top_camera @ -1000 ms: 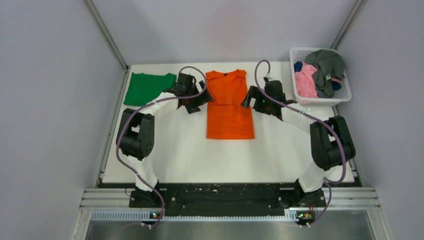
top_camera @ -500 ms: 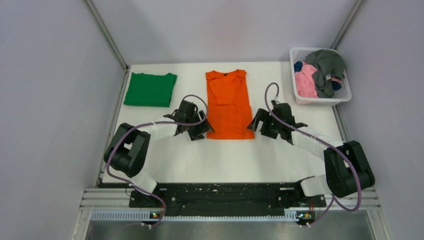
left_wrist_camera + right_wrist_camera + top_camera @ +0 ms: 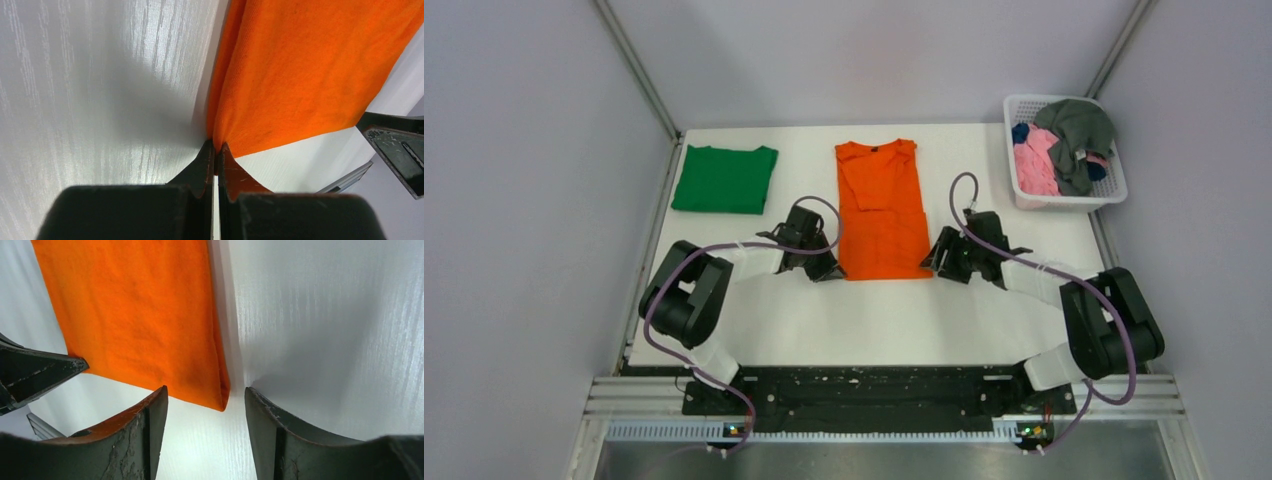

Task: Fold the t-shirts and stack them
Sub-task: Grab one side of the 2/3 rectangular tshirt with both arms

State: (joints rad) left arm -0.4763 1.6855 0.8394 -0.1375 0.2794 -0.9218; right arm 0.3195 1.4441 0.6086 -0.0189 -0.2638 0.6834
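Left gripper [image 3: 215, 146]: pinched tight on near left corner of orange t-shirt [image 3: 300, 75]; right gripper [image 3: 205, 392]: part spread, straddling near right corner, contact unclear; both spots hidden under wrists from above

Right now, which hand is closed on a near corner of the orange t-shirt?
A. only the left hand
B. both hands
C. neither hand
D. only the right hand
A: the left hand pinches the orange t-shirt at its corner; the right hand stands open around the other corner.
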